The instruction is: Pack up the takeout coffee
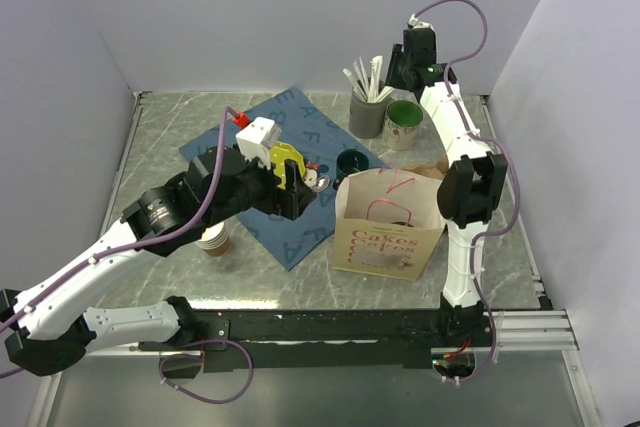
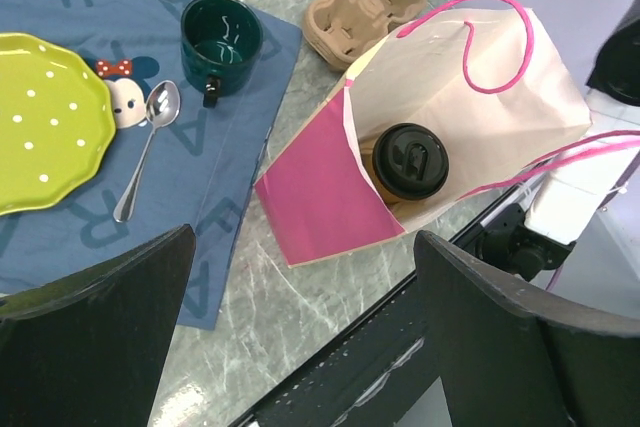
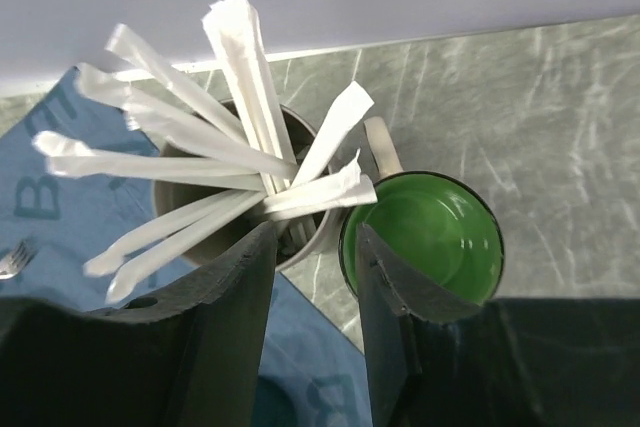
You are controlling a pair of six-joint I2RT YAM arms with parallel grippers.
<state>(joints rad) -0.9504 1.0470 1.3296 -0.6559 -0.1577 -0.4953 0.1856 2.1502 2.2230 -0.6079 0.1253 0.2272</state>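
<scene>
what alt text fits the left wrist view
A black-lidded takeout coffee stands inside an open paper bag, seen past the open left gripper. Beside it, a blue mat holds a plate, spoon and dark green mug.

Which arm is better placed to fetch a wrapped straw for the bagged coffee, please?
Right, I think: the right claw hangs directly above the straws at the back, while the left claw is open near the bag.

The top camera looks down from behind my bases over the grey marble table [image 1: 160, 147]. My left wrist view shares its cream paper bag with pink handles [image 2: 480, 97]; my right, closer, its grey pot of white wrapped straws [image 1: 366, 122].
</scene>
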